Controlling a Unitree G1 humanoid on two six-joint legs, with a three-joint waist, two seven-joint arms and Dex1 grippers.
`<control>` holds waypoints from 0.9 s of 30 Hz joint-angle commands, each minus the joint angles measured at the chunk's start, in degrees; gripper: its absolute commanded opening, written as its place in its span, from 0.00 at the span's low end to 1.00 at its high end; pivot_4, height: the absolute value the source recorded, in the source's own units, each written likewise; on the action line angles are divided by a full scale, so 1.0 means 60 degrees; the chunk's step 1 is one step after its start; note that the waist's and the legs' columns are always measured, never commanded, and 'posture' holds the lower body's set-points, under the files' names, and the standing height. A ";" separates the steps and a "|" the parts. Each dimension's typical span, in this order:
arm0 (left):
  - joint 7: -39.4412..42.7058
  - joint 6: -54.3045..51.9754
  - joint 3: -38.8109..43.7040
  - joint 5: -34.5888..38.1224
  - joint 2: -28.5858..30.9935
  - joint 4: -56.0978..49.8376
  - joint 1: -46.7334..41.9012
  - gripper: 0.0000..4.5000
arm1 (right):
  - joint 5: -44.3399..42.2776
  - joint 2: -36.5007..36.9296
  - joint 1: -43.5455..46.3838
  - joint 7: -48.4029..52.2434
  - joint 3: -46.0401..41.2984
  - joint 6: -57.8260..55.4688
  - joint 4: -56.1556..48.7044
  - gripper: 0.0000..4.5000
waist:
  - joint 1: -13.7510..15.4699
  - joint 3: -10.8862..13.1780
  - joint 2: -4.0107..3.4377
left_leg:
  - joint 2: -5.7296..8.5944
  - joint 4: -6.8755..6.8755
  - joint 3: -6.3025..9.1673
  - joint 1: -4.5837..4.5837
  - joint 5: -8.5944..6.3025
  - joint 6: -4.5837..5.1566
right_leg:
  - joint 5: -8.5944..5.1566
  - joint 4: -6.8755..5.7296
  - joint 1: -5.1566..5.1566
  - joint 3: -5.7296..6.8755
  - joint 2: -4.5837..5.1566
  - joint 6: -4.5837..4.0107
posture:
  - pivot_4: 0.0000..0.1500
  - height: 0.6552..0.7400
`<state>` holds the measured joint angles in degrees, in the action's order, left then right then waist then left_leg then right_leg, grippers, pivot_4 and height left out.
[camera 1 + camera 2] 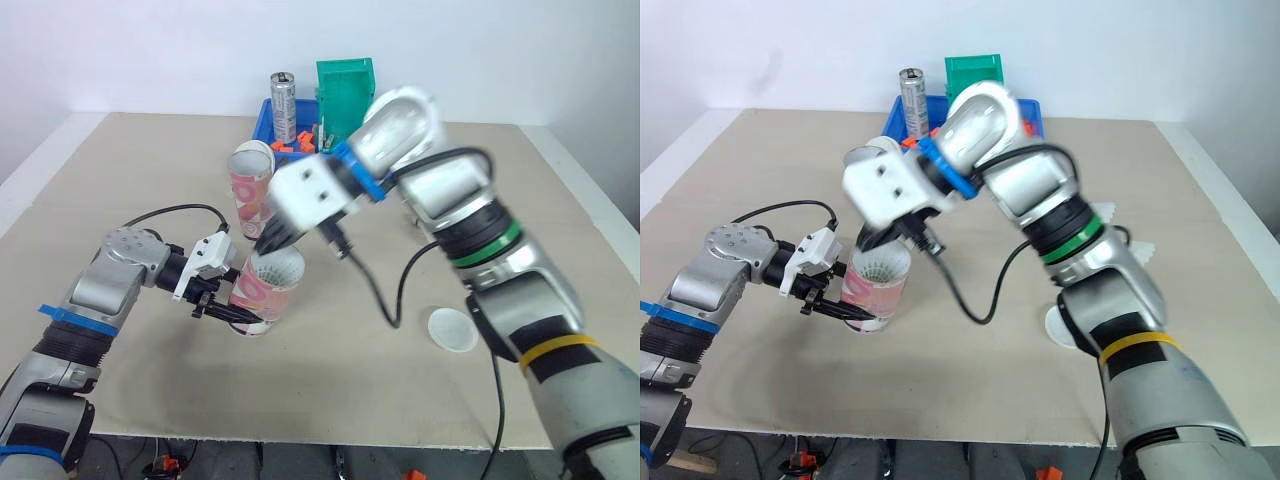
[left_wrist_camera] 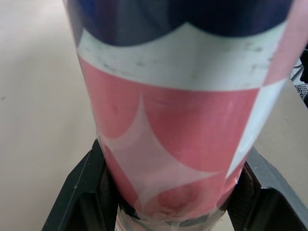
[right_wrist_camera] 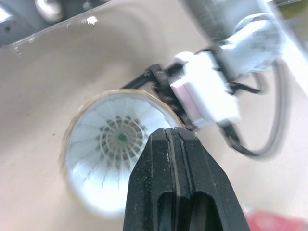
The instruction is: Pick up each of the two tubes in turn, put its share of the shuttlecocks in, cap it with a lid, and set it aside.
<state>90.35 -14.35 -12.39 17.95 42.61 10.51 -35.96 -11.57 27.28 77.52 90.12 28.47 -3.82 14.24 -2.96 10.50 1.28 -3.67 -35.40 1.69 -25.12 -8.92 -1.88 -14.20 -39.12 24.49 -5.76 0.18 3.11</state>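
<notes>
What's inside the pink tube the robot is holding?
A white shuttlecock sits inside the tube, its feathered end toward the opening. Its feathers cover whatever is below, so I cannot tell whether more lie underneath.

Right gripper [image 1: 268,240] is all motion blur from the head cams, so its fingertips just over the pink tube [image 1: 263,296] are hard to make out. The second tube [image 1: 249,183] behind that wrist is half covered, and the arm mostly blocks the blue bin [image 1: 262,128] further back. In the left gripper [image 1: 228,312], the tube hides the fingers' [image 2: 77,192] inner sides and runs off the wrist view at both ends. A shuttlecock [image 1: 1140,248] past the right forearm barely peeks out.
</notes>
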 commanded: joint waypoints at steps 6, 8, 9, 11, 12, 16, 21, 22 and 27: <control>-0.0408 0.0171 0.0610 0.0480 -0.0412 -0.0376 -0.0082 0.57 | -0.0192 0.1990 -0.1019 0.0121 -0.1085 -0.0247 -0.0862 0.01 | 0.0046 0.0003 0.0004 | -0.0001 0.0007 -0.0001 -0.0002 -0.0001 0.0002 | -0.0007 0.0000 0.0009 0.0002 -0.0002 -0.0006 | 1.00 0.95; -0.0672 0.0202 0.0818 0.0720 -0.0694 -0.0479 -0.0100 0.57 | -0.0174 0.2564 -0.1674 -0.0091 -0.1389 -0.0521 -0.1382 0.01 | 0.0097 0.0003 0.0004 | 0.0002 0.0004 -0.0009 -0.0012 -0.0001 0.0002 | -0.0003 0.0000 0.0018 -0.0006 0.0001 -0.0001 | 1.00 0.95; -0.0815 0.0186 0.0937 0.0852 -0.0862 -0.0559 -0.0088 0.57 | -0.0182 0.2954 -0.2170 -0.0115 -0.1553 -0.0719 -0.1809 0.01 | 0.0082 0.0006 0.0003 | 0.0006 0.0002 -0.0002 -0.0013 -0.0001 0.0002 | -0.0011 0.0006 0.0004 0.0002 0.0010 0.0007 | 1.00 0.95; -0.1136 0.0166 0.1131 0.1118 -0.1258 -0.0684 -0.0031 0.57 | -0.0182 0.4019 -0.3461 0.0047 -0.1868 -0.1031 -0.2677 0.07 | 0.0079 0.0006 0.0004 | 0.0012 0.0000 -0.0012 -0.0015 -0.0003 0.0000 | -0.0008 0.0007 0.0010 -0.0011 0.0013 0.0016 | 1.00 0.95; -0.1271 0.0187 0.1191 0.1219 -0.1464 -0.0717 0.0014 0.57 | -0.0171 0.4515 -0.4051 0.0126 -0.2029 -0.1115 -0.2964 0.15 | 0.0171 0.0005 0.0006 | 0.0012 0.0004 -0.0012 -0.0015 -0.0003 0.0000 | -0.0008 0.0012 0.0013 -0.0010 0.0012 0.0016 | 1.00 0.95; -0.1723 0.0253 0.1129 0.1382 -0.2264 -0.0837 0.0320 0.57 | -0.0066 0.5820 -0.5448 0.0270 -0.2478 -0.0992 -0.3187 0.51 | 0.0132 0.0019 -0.0025 | 0.0026 -0.0014 -0.0016 -0.0010 -0.0025 -0.0021 | -0.0035 0.0016 -0.0015 -0.0019 0.0024 0.0031 | 1.00 0.95; -0.2217 0.0861 0.0713 0.0958 -0.3248 -0.0384 0.0621 0.57 | 0.0384 0.6552 -0.5808 0.0385 -0.2407 -0.0194 -0.2201 0.71 | -0.0003 0.0019 -0.0026 | 0.0024 -0.0015 -0.0041 0.0021 -0.0025 -0.0018 | -0.0012 0.0012 -0.0017 -0.0047 0.0017 0.0041 | 1.00 0.95; -0.2317 0.1060 0.0549 0.0797 -0.3503 -0.0150 0.0690 0.57 | 0.0597 0.6660 -0.5823 0.0396 -0.2284 0.0045 -0.1863 0.71 | 0.0002 0.0019 -0.0027 | 0.0025 -0.0019 -0.0041 0.0027 -0.0024 -0.0017 | -0.0008 0.0012 -0.0025 -0.0048 0.0017 0.0044 | 1.00 0.95; -0.2722 0.2287 0.0074 -0.0103 -0.4167 0.0957 0.0713 0.57 | 0.1124 0.6580 -0.5940 0.0396 -0.1900 0.0580 -0.1078 0.71 | 0.0003 0.0021 -0.0024 | 0.0034 -0.0059 -0.0085 0.0024 -0.0025 -0.0018 | -0.0012 0.0018 -0.0027 -0.0099 0.0024 0.0035 | 1.00 0.95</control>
<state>74.46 -3.16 -12.20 18.17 17.60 16.30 -31.13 -5.28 66.86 41.31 90.17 17.64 -1.33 7.46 -2.94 10.62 1.14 -3.46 -35.75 1.15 -24.99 -9.07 -1.99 -14.24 -39.01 24.34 -6.39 0.33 3.35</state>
